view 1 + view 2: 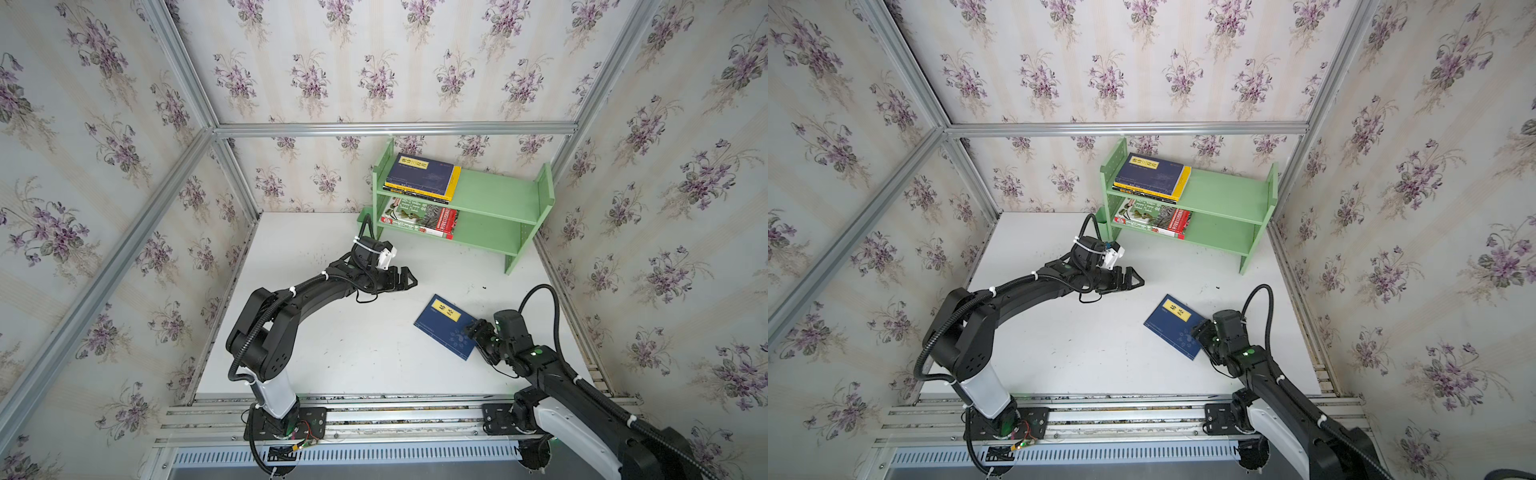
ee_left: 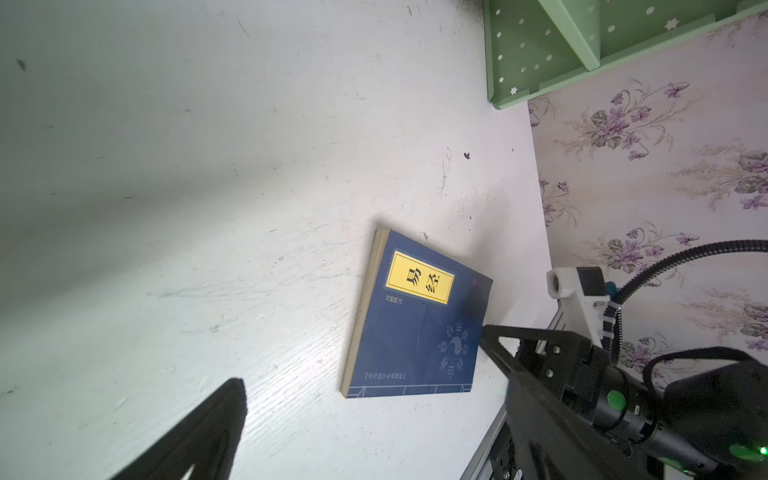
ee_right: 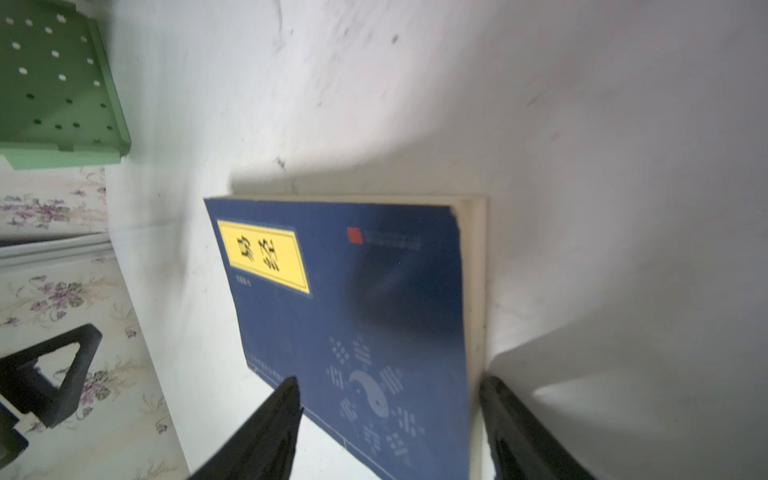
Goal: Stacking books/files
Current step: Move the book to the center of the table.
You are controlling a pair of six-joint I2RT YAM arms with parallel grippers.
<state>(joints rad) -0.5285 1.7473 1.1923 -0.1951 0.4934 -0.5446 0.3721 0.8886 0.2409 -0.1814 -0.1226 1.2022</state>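
A navy book with a yellow label (image 1: 442, 324) (image 1: 1171, 326) (image 2: 415, 316) (image 3: 353, 291) lies flat on the white table, right of centre. My right gripper (image 1: 476, 338) (image 1: 1204, 334) (image 3: 388, 386) is open at its near right corner, with one finger on each side of that corner. My left gripper (image 1: 409, 280) (image 1: 1136, 280) (image 2: 374, 415) hangs open and empty above the table, left of the book. On the shelf's top tier a second navy book (image 1: 419, 172) tops a small pile. A green plant-photo book with a red band (image 1: 419, 216) lies on the lower tier.
The pale green two-tier shelf (image 1: 494, 195) (image 1: 1225, 195) stands at the back right against the flowered wall. Its right halves hold nothing. Aluminium frame rails (image 1: 395, 129) and wallpapered walls close in the table on three sides. Both arm bases sit on the front rail.
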